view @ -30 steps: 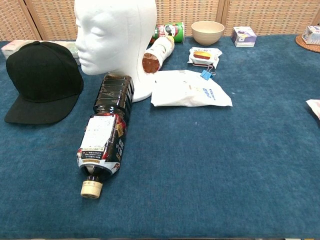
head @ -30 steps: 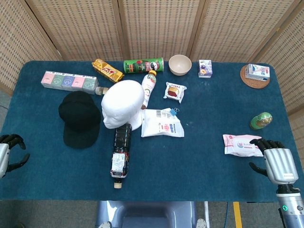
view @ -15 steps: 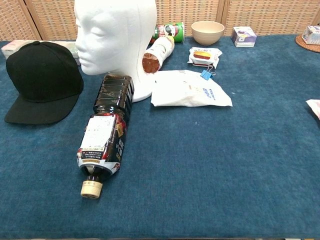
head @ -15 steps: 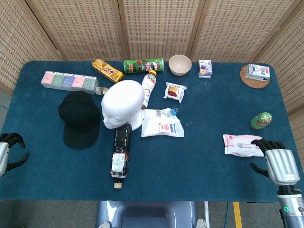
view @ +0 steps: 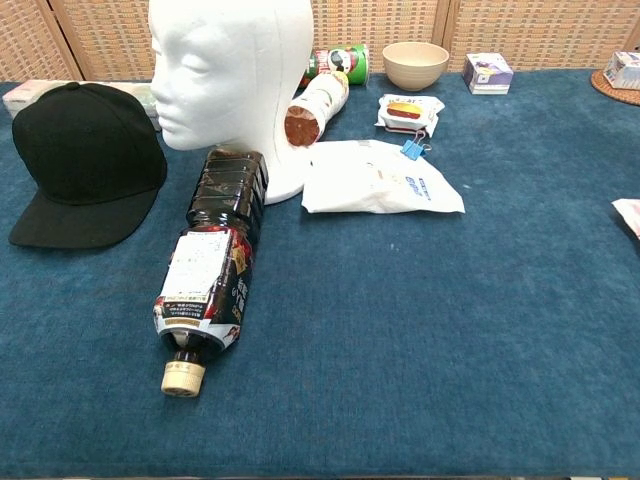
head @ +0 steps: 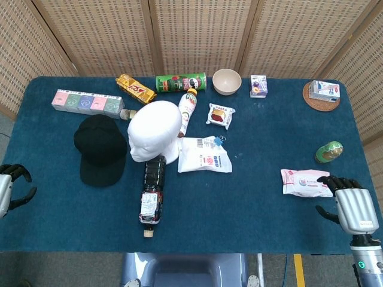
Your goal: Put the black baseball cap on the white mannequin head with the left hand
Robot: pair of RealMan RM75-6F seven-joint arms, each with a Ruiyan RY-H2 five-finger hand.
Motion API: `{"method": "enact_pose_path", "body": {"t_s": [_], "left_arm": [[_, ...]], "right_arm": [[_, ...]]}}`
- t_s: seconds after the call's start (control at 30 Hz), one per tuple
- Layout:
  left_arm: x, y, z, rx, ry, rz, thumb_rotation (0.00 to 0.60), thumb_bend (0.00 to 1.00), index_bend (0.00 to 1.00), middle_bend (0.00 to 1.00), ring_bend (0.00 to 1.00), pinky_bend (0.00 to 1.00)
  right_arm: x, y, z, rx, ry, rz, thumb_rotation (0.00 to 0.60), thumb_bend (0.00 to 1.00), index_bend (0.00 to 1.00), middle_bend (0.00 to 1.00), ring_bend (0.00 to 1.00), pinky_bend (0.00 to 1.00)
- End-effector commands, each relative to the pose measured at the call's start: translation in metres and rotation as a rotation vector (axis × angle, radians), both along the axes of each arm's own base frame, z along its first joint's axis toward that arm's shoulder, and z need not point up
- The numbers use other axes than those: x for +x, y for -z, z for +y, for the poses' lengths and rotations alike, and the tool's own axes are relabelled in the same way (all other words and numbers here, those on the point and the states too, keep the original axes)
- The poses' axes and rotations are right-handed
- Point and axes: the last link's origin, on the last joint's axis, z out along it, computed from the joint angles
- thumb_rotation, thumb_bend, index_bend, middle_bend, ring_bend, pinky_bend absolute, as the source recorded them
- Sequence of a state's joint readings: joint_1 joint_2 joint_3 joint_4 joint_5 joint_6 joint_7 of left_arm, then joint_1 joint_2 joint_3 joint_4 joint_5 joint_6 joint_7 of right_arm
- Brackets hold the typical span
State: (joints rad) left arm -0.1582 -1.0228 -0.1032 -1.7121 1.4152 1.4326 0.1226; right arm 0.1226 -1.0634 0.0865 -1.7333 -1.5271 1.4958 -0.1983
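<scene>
The left hand (head: 11,188) is being held at the near left edge of the table, only partly in frame; its dark fingers are curled with nothing visible between them, though whether they are fully together cannot be told. The right hand (head: 352,203) is being kept well above the table at the near right corner, its fingers loosely apart and empty.

The black fabric baseball cap (head: 99,148) is lying crown-up on the blue felt-covered table (head: 257,203), well apart from the left hand and just beside the white foam mannequin head (head: 153,132), brim pointing toward the robot.

Risk is being judged mainly around the head. A dark plastic drink bottle (head: 152,190) is lying on its side, touching or nearly touching the head's base, and could be rolled by a low approach. The light foam head could be tipped if the cap is being pushed sideways rather than lowered. The soft crown could also be crushed or slipped from a shallow grip.
</scene>
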Motion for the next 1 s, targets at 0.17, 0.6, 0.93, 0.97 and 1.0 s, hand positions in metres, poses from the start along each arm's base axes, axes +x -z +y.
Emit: {"method": "enact_pose_path", "body": {"t_s": [0.17, 0.6, 0.93, 0.97, 1.0], "left_arm": [[-0.002, 0.008, 0.014, -0.022, 0.025, 0.038, 0.600, 0.13, 0.66, 0.66, 0.55, 0.67], [-0.006, 0.046, 0.043, -0.093, 0.040, 0.056, 0.600, 0.10, 0.67, 0.67, 0.56, 0.68], [-0.005, 0.100, 0.058, -0.211, 0.065, 0.015, 0.600, 0.10, 0.67, 0.67, 0.56, 0.68], [-0.004, 0.104, 0.059, -0.215, 0.069, 0.013, 0.600, 0.11, 0.67, 0.67, 0.56, 0.68], [-0.003, 0.107, 0.060, -0.220, 0.076, 0.016, 0.600, 0.12, 0.67, 0.67, 0.56, 0.68]], "right_arm": [[0.000, 0.000, 0.001, 0.000, 0.002, 0.001, 0.600, 0.15, 0.33, 0.39, 0.41, 0.38], [0.001, 0.005, 0.001, 0.016, 0.000, 0.000, 0.600, 0.15, 0.33, 0.39, 0.40, 0.38], [0.000, 0.007, 0.002, 0.021, 0.007, 0.001, 0.600, 0.15, 0.33, 0.39, 0.40, 0.38], [0.000, 0.007, 0.002, 0.021, 0.008, 0.000, 0.600, 0.15, 0.33, 0.39, 0.40, 0.38], [-0.001, 0.007, 0.002, 0.020, 0.009, 0.001, 0.600, 0.15, 0.33, 0.39, 0.40, 0.38]]}}
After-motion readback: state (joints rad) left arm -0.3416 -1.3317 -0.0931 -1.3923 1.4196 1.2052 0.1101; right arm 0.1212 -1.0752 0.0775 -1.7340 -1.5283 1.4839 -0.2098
